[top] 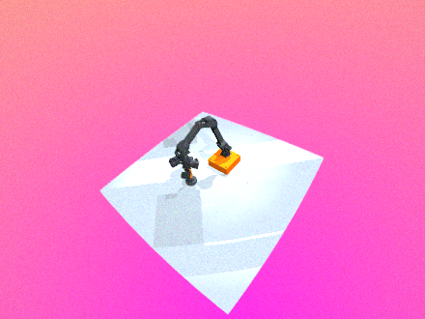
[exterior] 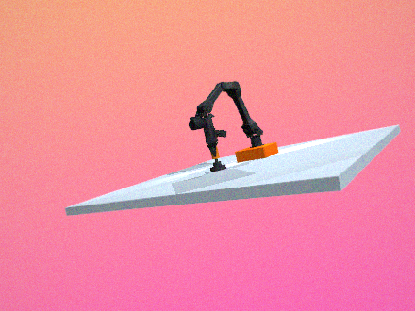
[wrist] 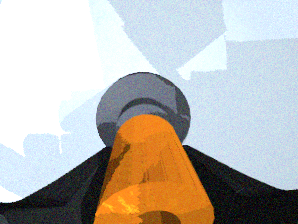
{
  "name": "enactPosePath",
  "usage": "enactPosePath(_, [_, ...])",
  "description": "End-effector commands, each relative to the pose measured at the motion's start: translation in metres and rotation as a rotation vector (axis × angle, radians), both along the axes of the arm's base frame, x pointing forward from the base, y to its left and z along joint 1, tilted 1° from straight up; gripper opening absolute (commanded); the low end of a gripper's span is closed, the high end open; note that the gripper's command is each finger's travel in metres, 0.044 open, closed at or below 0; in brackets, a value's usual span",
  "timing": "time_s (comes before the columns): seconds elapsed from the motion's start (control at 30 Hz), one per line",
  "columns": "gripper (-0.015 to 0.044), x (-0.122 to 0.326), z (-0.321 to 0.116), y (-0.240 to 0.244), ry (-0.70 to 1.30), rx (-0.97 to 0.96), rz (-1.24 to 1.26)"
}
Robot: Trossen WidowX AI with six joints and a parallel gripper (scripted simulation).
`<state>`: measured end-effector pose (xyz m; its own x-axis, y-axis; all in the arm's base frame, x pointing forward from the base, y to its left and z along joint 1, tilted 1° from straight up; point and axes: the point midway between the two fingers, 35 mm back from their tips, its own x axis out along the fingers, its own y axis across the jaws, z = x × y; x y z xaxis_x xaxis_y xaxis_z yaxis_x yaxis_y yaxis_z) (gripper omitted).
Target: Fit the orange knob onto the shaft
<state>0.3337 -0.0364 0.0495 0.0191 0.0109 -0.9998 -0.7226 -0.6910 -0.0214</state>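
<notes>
The orange knob [top: 191,174] [exterior: 217,153] [wrist: 150,167] is a tapered cylinder, with a dark hole in its near end in the wrist view. My gripper [top: 188,172] [exterior: 214,151] [wrist: 147,152] is shut on it, one black finger on each side. The dark round pedestal [top: 192,182] [exterior: 219,168] [wrist: 142,84] stands on the table below the knob. In the exterior view a narrow dark part shows between the knob's lower end and the pedestal's wide base. The knob hides the shaft in the wrist view, and the flat sides are not visible.
The arm's base stands on an orange block [top: 224,161] [exterior: 257,153], beside the pedestal. The white table [top: 251,208] [exterior: 302,171] has free edges all round, and grey shadows lie across it.
</notes>
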Motion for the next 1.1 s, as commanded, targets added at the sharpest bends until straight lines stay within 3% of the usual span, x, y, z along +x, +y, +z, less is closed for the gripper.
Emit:
enactPosePath(0.0, [0.0000,0.0005,-0.0012,-0.0003,-0.003,-0.003,0.007])
enactPosePath(0.67, [0.0000,-0.0005,0.0035,-0.0009,-0.003,-0.003,0.007])
enactPosePath(0.9, [0.0000,0.0012,0.0050,-0.0008,-0.005,-0.007,0.206])
enactPosePath(1.07, [0.0000,0.0025,0.0040,-0.0005,-0.006,-0.008,0.216])
